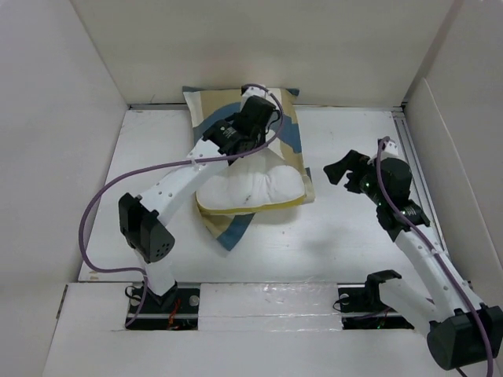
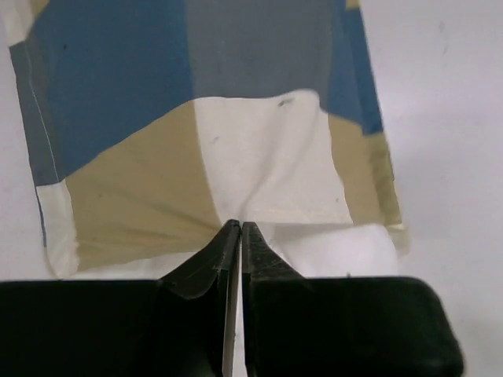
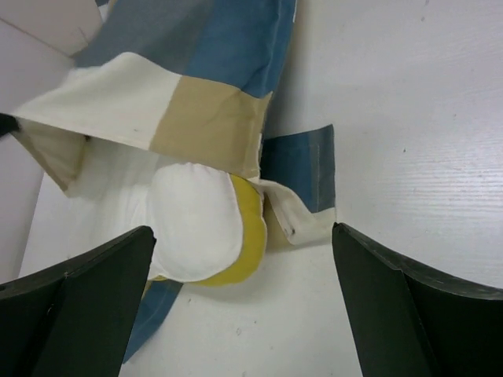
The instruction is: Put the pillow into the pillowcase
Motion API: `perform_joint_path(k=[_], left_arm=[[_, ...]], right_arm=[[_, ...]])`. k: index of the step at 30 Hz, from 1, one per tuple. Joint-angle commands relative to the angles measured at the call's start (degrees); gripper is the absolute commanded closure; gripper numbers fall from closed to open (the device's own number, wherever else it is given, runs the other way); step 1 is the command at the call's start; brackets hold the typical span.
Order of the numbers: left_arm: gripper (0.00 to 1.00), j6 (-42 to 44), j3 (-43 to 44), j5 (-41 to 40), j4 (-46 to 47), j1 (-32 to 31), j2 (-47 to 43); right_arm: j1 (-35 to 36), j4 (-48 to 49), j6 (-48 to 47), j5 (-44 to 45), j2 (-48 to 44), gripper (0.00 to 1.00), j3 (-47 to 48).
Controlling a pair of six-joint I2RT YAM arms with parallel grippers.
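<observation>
— Table (image 1: 338, 236) first: a white worktop with white walls round it. What lies where?

— The large checked fabric pillowcase in blue, tan and cream (image 1: 289, 140) has its long axis running away from the arm bases. Its closed end is by the far wall and its mouth faces the bases. The plump white quilted pillow with yellow piping (image 1: 251, 188) is partly inside that pillowcase. Its near end bulges out of the mouth, over a blue flap of the lower layer.

— Which arm is nearer?

— The left one. The left gripper (image 2: 235, 229) sits on the pillowcase's upper layer just behind the mouth, jaws closed and pinching a pucker of the cream check. The right gripper (image 1: 339, 173) stands to the right of the pillowcase and apart from it. Its jaws are spread wide, holding nothing, and face the pillow's exposed corner.

— So what does the move turn on?

— My guess is that the pillow must travel away from the bases, along the pillowcase's long axis, while the left pinch holds the mouth up. Bare table right of the pillowcase gives the right gripper room to come in. Beyond the closed end the wall leaves little room; I can't tell whether the fabric touches it.
</observation>
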Motion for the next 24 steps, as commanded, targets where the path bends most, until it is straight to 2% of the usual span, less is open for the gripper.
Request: perform_joint_path(k=[1, 4, 7, 8, 9, 10, 11, 12, 13, 14, 17, 22, 24], left_arm=[[1.00, -2.5, 8.0, -2.1, 0.5, -0.9, -0.8], [1.00, -0.7, 19.1, -0.3, -1.4, -0.9, 4.6], [1.00, 1.6, 32.5, 3.1, -10.6, -1.7, 12.4], [1.00, 2.2, 33.2, -0.4, -12.3, -2.5, 13.2], [0.98, 2.2, 29.9, -2.6, -13.1, -3.4, 13.2], [0.85, 2.2, 26.3, -3.5, -12.4, -4.1, 11.0], [0.68, 2.2, 21.7, -2.6, -10.6, -4.7, 9.2], [0.31, 3.2, 16.6, -1.0, -6.2, -5.3, 7.2], [0.10, 4.0, 7.8, -0.2, -4.6, -5.3, 5.5], [0.00, 4.5, 4.1, -0.8, -3.3, -5.3, 2.7], [0.00, 7.2, -4.5, -1.7, -1.4, -5.3, 0.7], [0.00, 9.5, -7.3, 4.8, -4.1, -4.2, 3.5], [0.00, 10.2, -9.5, 4.8, -5.0, -4.8, 4.0]], right_arm=[[0.3, 7.8, 2.5, -1.0, 0.4, 0.00, -1.3], [2.9, 9.8, 3.9, 0.5, 1.9, 0.00, -3.2], [6.1, 9.8, 4.4, 3.4, 3.2, 0.00, -3.9], [6.1, 9.8, 3.9, 3.9, 3.8, 0.00, -3.9], [6.1, 9.8, 3.9, 3.9, 3.8, 0.00, -3.9], [6.1, 9.8, 3.9, 3.9, 3.8, 0.00, -3.9], [6.1, 9.8, 3.9, 3.9, 3.8, 0.00, -3.9], [6.1, 9.8, 3.9, 3.4, 3.8, 0.00, -3.9], [6.7, 9.8, 3.3, 2.7, 4.4, 0.00, -3.9], [6.7, 9.8, 3.3, 2.7, 4.4, 0.00, -3.9], [7.2, 9.8, 2.8, 2.7, 4.4, 0.00, -3.9], [7.2, 9.8, 2.8, 2.2, 4.4, 0.00, -3.9], [7.2, 9.8, 2.3, 2.2, 2.6, 0.00, -3.9]])
